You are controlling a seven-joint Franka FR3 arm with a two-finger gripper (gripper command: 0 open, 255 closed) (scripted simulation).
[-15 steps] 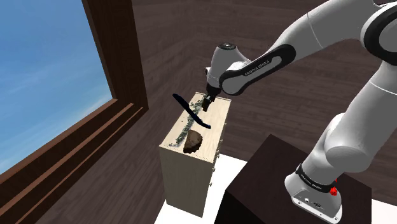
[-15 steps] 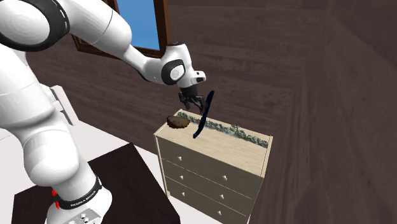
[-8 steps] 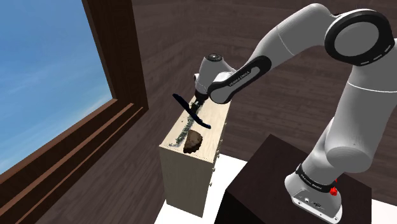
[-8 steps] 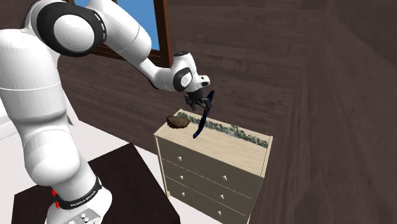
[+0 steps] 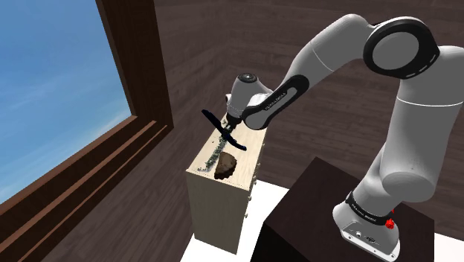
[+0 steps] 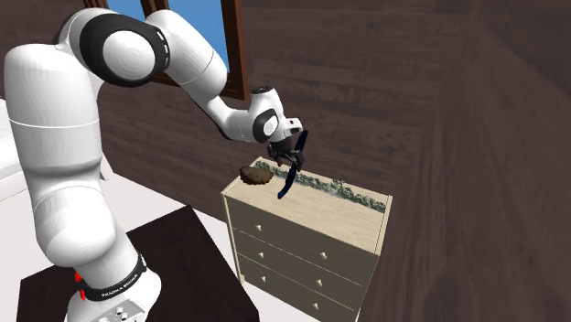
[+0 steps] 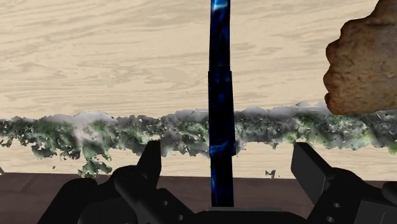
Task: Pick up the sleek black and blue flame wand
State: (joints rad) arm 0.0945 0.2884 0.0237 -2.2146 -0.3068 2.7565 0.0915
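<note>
My all-black gripper (image 7: 228, 153) is open, straddling the slim black-and-blue flame wand (image 7: 221, 95) without touching. Its length slants up off the pale wooden dresser (image 7: 95, 57).

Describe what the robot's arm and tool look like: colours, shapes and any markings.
The arm is glossy white, built of rounded, tube-like segments with dark rings at the joints. A dark strip with small pale lettering runs along the forearm. A lettered dark band with red marks circles the base. The tool is all black, with two blocky fingers.
</note>
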